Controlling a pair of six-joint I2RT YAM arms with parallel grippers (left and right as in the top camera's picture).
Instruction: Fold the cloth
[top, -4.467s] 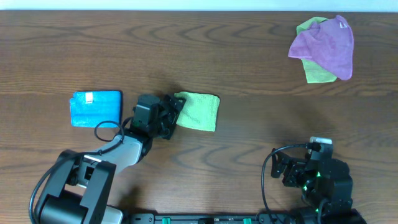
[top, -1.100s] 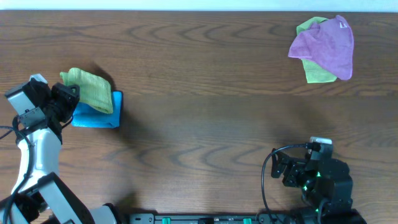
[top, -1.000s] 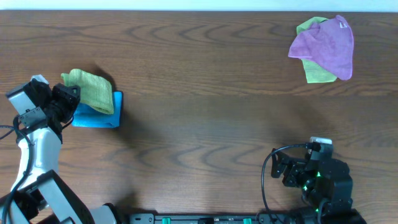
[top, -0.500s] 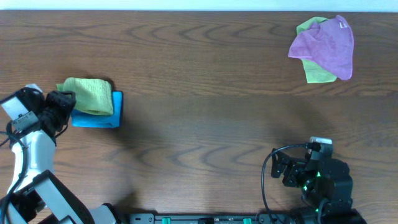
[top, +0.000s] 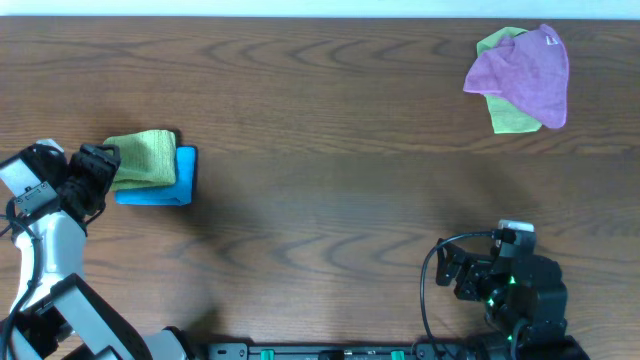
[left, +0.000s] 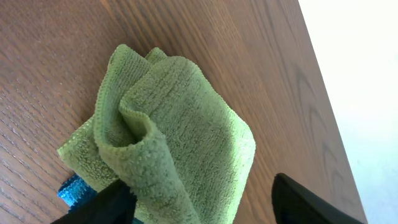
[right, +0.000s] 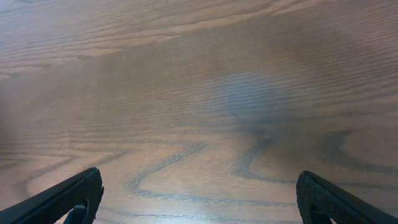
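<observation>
A folded green cloth (top: 145, 158) lies on top of a folded blue cloth (top: 187, 178) at the left of the table. In the left wrist view the green cloth (left: 180, 124) lies mid-frame, with a loose fold bulging at its near edge and a corner of the blue cloth (left: 71, 190) under it. My left gripper (top: 100, 165) is at the green cloth's left edge. Its fingers (left: 199, 205) are spread wide on either side of the near fold, so it is open. My right gripper (top: 455, 270) is open and empty over bare wood (right: 199, 199) at the front right.
A purple cloth (top: 525, 70) lies crumpled over another green cloth (top: 510, 118) at the far right back. The table's left edge is close to my left arm.
My left gripper carried the green cloth from the table's middle to the left onto the blue cloth. The cloth dropped flat and the jaws spread. The right arm has not moved.
</observation>
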